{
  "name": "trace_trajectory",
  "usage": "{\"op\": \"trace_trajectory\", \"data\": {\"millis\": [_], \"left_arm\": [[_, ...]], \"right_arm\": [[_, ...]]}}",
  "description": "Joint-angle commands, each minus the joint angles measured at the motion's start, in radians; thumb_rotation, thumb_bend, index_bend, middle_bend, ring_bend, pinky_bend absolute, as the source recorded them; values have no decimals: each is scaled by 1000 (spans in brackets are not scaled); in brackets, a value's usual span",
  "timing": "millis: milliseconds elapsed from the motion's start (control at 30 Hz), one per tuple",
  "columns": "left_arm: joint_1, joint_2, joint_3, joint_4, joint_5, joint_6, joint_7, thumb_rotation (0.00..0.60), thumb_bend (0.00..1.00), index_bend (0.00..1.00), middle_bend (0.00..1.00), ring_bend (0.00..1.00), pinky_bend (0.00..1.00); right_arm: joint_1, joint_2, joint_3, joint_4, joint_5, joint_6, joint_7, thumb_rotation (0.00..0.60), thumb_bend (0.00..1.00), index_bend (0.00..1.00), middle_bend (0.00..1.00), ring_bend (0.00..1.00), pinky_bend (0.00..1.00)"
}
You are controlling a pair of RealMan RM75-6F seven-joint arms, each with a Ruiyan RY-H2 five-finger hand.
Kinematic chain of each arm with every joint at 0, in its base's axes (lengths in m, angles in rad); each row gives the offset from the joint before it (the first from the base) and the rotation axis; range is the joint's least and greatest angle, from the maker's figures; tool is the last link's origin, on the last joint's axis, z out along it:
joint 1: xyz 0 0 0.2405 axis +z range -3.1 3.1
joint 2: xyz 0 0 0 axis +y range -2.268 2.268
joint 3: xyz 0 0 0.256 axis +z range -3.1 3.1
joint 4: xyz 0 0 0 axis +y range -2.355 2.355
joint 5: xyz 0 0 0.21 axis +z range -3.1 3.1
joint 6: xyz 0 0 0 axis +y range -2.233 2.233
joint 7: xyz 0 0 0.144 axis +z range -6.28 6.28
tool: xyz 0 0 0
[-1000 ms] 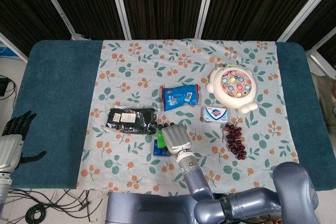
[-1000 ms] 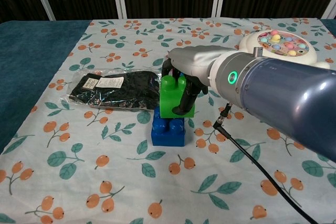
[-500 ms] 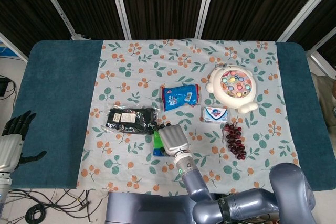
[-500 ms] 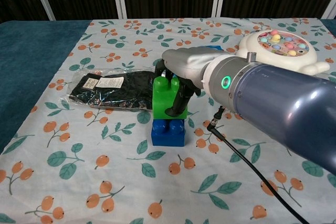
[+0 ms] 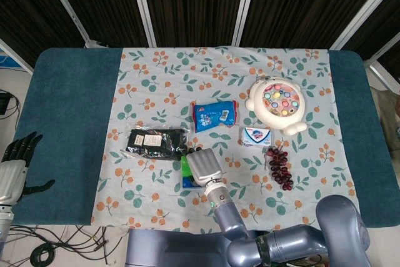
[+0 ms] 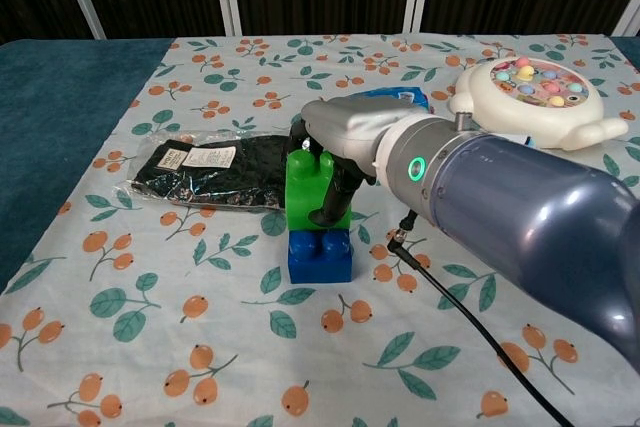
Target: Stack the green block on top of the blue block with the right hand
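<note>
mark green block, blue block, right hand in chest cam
green block (image 6: 303,195): chest view, left front face.
blue block (image 6: 319,255): chest view, front face.
right hand (image 6: 335,142): chest view, back of hand gripping the green block.

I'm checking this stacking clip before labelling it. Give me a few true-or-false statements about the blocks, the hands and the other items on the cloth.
1. The right hand grips the green block. True.
2. The green block lies flat on the cloth beside the blue block. False: it sits above the blue block.
3. The left hand holds the grapes. False: it holds nothing, off the table's left edge.
4. A dark packet lies left of the blocks. True.
</note>
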Motion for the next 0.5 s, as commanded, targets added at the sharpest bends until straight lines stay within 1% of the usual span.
{"op": "trace_trajectory", "data": {"millis": [33, 500], "left_arm": [[0, 0, 0, 0, -1, -1, -1, 600, 0, 0, 0, 0, 0], [-1, 1, 1, -2, -3, -4, -1, 600, 0, 0, 0, 0, 0]], "right_arm": [[-1, -1, -2, 1, 2, -1, -3, 600, 570, 575, 489, 463, 529], [-15, -6, -25, 21, -7, -18, -5, 600, 570, 575, 489, 463, 528]]}}
